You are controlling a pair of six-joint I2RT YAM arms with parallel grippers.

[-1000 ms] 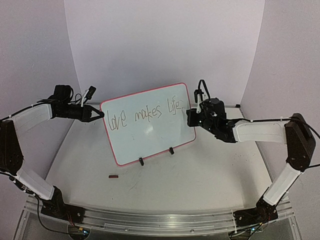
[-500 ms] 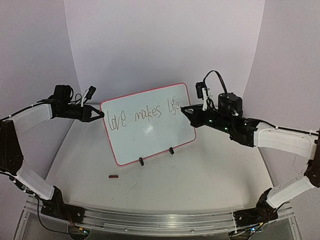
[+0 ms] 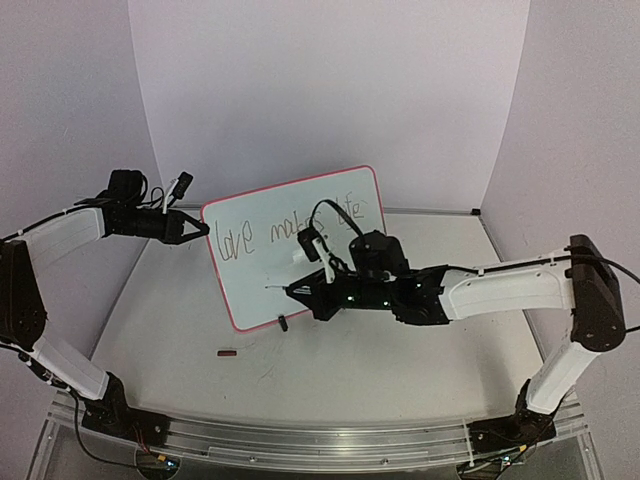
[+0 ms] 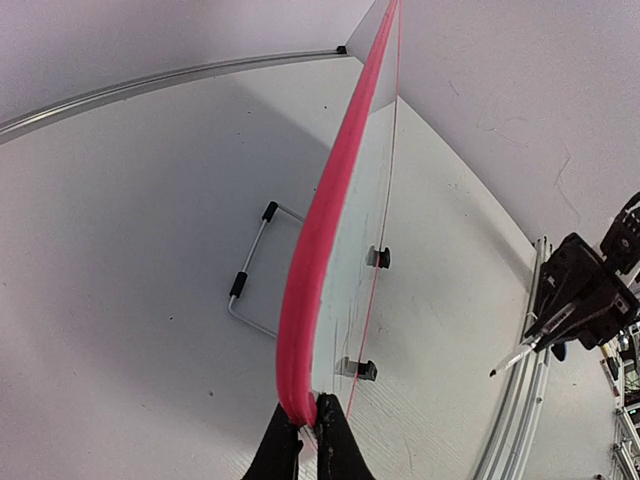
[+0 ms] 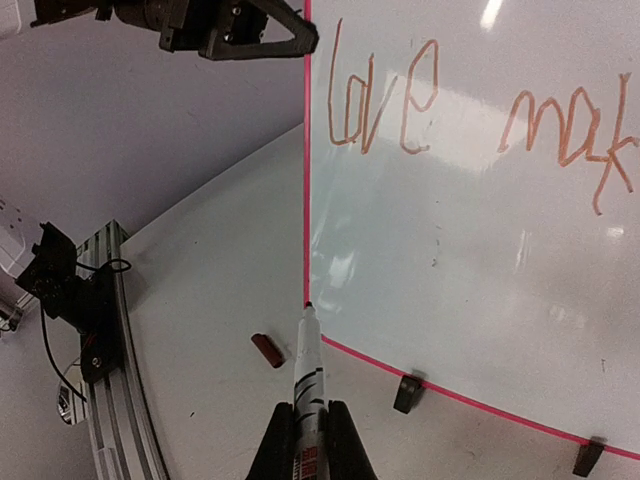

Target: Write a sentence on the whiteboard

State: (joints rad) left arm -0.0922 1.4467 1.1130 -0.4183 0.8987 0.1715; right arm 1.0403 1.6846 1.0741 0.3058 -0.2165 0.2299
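Observation:
The whiteboard (image 3: 255, 290) stands tilted at mid-table, with its red-pink frame. The sentence (image 3: 235, 240) reads "love makes life" in one line; my right arm partly covers it. In the right wrist view "love mak" (image 5: 385, 100) shows. My left gripper (image 3: 203, 229) is shut on the board's upper left frame edge (image 4: 308, 420). My right gripper (image 3: 297, 290) is shut on a white marker (image 5: 307, 365). The marker's tip sits at the board's lower left corner, low in front of the board face; I cannot tell if it touches.
A small dark red marker cap (image 3: 227, 352) lies on the table before the board, also in the right wrist view (image 5: 266, 350). Black clip feet (image 5: 405, 392) hold the bottom edge. A wire stand (image 4: 250, 280) lies behind the board. A metal rail (image 3: 300, 440) runs along the near edge.
My right arm has swung from the board's right edge, past "life", down and left across its front to the lower left corner. The left arm and board have not moved.

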